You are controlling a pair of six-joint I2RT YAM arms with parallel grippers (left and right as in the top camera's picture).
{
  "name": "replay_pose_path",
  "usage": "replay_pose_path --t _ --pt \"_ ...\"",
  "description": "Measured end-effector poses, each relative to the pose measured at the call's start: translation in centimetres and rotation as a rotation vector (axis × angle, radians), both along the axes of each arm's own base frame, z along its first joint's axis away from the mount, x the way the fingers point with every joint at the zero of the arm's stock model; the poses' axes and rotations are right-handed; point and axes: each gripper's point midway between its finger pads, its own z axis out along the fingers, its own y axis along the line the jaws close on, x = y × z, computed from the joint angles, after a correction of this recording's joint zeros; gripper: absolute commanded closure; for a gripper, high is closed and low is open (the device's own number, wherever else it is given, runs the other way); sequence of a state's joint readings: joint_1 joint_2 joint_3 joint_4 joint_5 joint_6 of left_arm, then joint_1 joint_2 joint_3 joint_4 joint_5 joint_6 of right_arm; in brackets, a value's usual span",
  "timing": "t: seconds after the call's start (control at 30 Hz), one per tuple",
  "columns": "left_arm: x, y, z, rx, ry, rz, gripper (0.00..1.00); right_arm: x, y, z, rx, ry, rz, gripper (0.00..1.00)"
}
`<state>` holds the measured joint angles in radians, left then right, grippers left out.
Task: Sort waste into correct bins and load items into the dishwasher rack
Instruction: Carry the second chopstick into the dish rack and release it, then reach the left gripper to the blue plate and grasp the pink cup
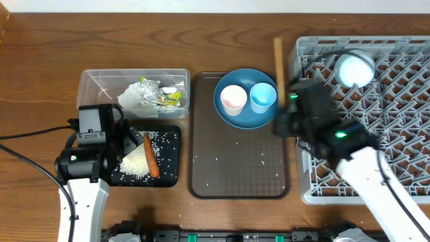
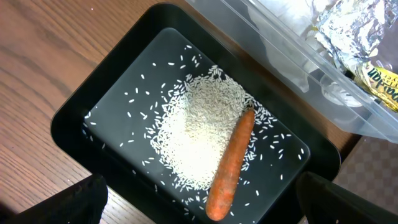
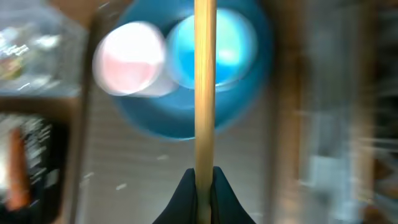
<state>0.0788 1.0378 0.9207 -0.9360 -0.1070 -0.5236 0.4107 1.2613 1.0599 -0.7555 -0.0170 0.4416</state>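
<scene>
A reddish-brown wooden table (image 1: pixel 40 54) with streaked grain lies under even light, a pale white strip (image 1: pixel 201 5) bordering its far edge.

Beyond the right fingers (image 3: pixel 180 200) everything is smeared: pinkish-white cup (image 3: pixel 129 57), light blue cup (image 3: pixel 235 48) and blue plate (image 3: pixel 168 121) are soft blobs. The chopsticks (image 3: pixel 205 93) between those fingers run off the top edge; one or two, unclear. The left fingers (image 2: pixel 68 202) show only as dark corners, cut off below.
</scene>
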Motion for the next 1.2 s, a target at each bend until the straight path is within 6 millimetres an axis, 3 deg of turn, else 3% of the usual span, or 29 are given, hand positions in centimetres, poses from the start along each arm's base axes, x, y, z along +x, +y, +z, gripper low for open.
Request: replay_pose_path --t 0.17,0.33,0.63,0.73,0.83,0.93,1.2 --pt "0.0 0.0 0.0 0.000 0.000 0.000 0.00 -0.3 -6.4 -0.3 -0.100 0.035 -0.071 0.99" --pt "0.0 0.0 0.0 0.000 0.000 0.000 0.00 -0.2 -9.4 -1.1 -0.165 0.063 -0.067 0.99" --pt "0.0 0.0 0.0 0.000 0.000 0.000 0.00 0.3 -9.9 -4.8 -0.211 0.167 -0.017 0.97" --pt "0.0 0.0 0.0 0.000 0.000 0.000 0.00 0.5 -9.9 -6.2 -0.218 0.209 -0.007 0.80" --pt "0.0 0.0 0.0 0.000 0.000 0.000 0.00 0.5 -9.9 -7.3 -0.226 0.242 0.004 0.72" --pt "0.0 0.0 0.0 0.000 0.000 0.000 0.00 0.5 -9.9 -7.7 -0.229 0.255 0.009 0.66" --pt "0.0 0.0 0.0 0.000 0.000 0.000 0.00 0.1 -9.9 -7.5 -0.231 0.263 0.013 0.65"
